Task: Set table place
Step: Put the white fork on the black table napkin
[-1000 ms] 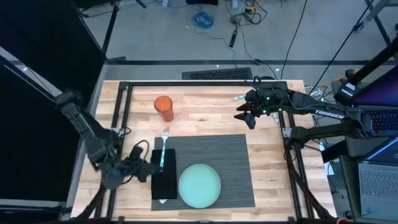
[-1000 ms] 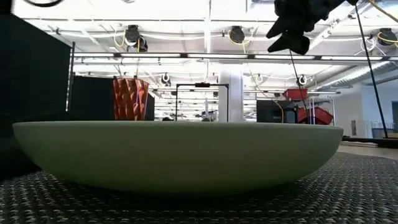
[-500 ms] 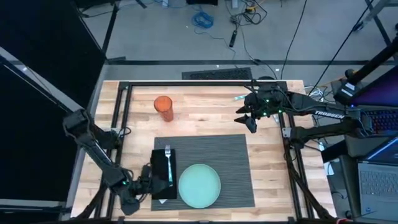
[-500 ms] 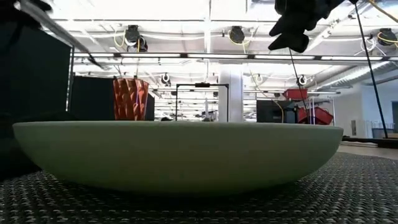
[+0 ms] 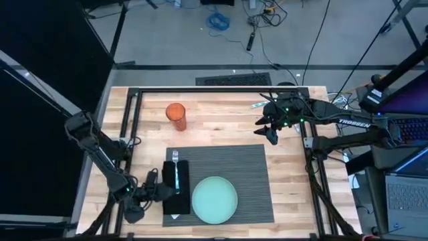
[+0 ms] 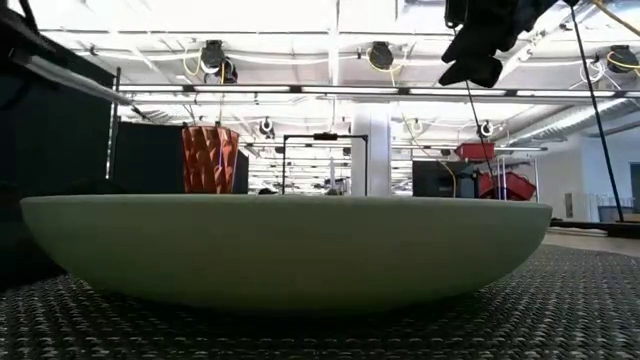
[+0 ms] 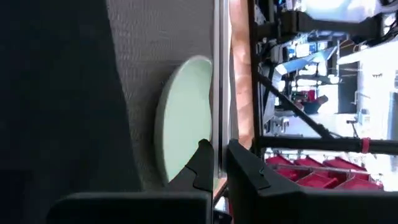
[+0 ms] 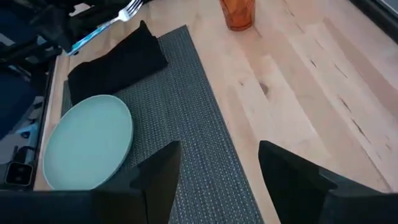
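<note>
On the wooden table (image 5: 221, 127) lies the dark grey ribbed placemat (image 5: 251, 174). A pale teal plate (image 5: 214, 199) sits on it, with a black folded napkin (image 5: 172, 199) along the mat's left side. Above the napkin hangs a fork (image 5: 175, 171) with a blue handle, tines toward the far edge, and my left gripper (image 5: 164, 190) is shut on it. My right gripper (image 5: 267, 130) hangs open above the table's far right part, holding nothing. My left gripper pinches the fork's handle (image 7: 217, 146) between its two fingers (image 7: 202, 165). The fingers come level from the table's left side and lie across the handle. The fork is lifted clear above the napkin, and in the low view its shaft (image 6: 60, 75) slants high above the plate's rim.
An orange ribbed cup (image 5: 176, 116) stands upright on the bare wood beyond the mat's far left corner. A black metal frame (image 5: 221, 90) runs around the table top. Bare wood lies between the cup and my right gripper and to the right of the mat.
My left gripper has carried the fork toward the table's near edge, from over the mat's far left corner to over the napkin. The tines still point toward the far edge, and the fork stays off the table.
</note>
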Tool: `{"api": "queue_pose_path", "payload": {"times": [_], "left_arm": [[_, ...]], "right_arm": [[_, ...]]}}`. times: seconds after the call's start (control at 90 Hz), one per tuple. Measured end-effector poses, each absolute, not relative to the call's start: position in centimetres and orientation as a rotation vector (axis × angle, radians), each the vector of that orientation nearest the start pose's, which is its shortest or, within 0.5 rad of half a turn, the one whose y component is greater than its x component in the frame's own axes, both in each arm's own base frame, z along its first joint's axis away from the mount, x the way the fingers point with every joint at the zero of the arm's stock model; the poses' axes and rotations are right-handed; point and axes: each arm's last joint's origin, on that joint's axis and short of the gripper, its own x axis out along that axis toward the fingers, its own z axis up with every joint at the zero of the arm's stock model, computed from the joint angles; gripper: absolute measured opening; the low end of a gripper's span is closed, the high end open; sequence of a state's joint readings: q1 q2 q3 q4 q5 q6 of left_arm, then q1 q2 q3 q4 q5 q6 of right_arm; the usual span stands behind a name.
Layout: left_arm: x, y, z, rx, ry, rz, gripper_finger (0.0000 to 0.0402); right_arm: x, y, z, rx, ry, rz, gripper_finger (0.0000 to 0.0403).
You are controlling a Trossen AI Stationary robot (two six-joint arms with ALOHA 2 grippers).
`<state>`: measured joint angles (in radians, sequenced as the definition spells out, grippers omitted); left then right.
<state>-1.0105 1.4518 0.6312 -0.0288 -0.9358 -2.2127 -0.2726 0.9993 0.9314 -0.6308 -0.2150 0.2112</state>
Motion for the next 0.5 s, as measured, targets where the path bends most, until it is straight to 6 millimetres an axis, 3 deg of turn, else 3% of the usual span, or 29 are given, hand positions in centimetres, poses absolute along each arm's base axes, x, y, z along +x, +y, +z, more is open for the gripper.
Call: {"api": "queue_pose_path", "payload": {"times": [0.5], "left_arm": [[16.0, -21.5, 13.9, -1.449, 0.459, 0.439, 0.0]], "right_arm": [[19.5, -4.8, 30.9, 0.419, 0.648, -0.147, 0.0203]]}}
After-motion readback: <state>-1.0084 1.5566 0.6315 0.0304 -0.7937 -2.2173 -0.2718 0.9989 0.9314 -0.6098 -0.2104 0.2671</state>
